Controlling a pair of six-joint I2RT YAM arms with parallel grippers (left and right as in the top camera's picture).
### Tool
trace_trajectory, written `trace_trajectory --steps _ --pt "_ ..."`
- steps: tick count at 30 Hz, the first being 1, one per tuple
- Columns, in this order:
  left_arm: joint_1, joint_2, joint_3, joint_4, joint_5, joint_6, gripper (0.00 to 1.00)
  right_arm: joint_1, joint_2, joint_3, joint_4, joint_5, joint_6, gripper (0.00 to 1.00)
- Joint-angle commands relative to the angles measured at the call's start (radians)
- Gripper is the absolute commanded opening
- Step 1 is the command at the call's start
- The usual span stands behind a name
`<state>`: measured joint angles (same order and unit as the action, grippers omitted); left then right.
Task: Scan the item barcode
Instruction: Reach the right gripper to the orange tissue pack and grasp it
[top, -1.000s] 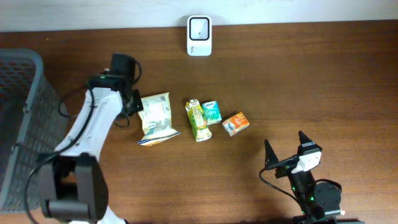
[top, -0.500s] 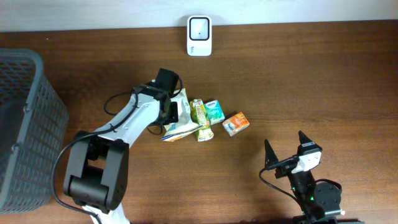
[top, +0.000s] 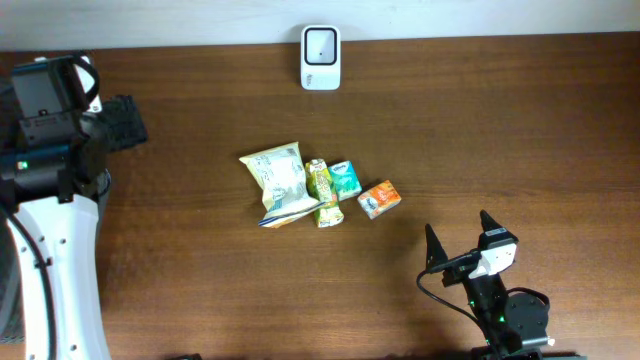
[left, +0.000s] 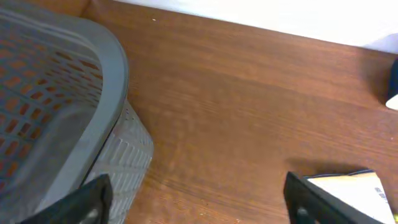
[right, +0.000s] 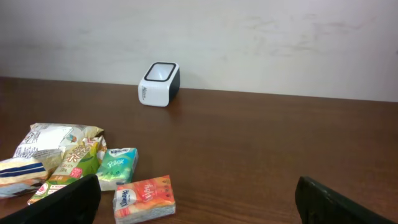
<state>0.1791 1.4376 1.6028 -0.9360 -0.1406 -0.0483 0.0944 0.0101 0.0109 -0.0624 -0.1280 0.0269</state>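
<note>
Snack bag (top: 277, 180) mid-table, touching green packet (top: 320, 190); scanner (top: 321, 44) at far edge. Left gripper (left: 198, 202) spread, empty, beside basket (left: 74, 74); right gripper (top: 458, 230) spread, empty. Advised: pinch bag edge, present barcode flat to scanner.

Overhead, low right wrist: common scanner (top: 321, 58)

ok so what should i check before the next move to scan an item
1. Left gripper open and empty: ok.
2. Right gripper open and empty: ok.
3. Scanner upright with nothing against it: ok.
4. Room around each item for a clean grab: not ok; snack bag, green packet and teal tissue pack lie pressed together.
5. Orange tissue pack free on its outer side: ok.
6. A barcode facing up on any item: cannot tell.
</note>
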Motion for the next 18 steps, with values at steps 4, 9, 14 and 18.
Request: trace_trajectory --steps 4,9,14,18 --pt "0.007 -0.004 0.016 -0.002 0.032 0.009 0.99 0.004 0.053 0.067 -0.042 -0.113 0.102 0.99" --pt "0.007 -0.004 0.016 -0.002 0.032 0.009 0.99 0.005 0.494 0.515 -0.365 -0.165 0.102 0.99" --pt "0.007 -0.004 0.016 -0.002 0.032 0.009 0.99 0.004 1.02 0.846 -0.625 -0.404 0.105 0.99" --pt "0.007 -0.004 0.016 -0.001 0.032 0.009 0.99 0.005 1.342 0.846 -0.503 -0.633 0.183 0.89"
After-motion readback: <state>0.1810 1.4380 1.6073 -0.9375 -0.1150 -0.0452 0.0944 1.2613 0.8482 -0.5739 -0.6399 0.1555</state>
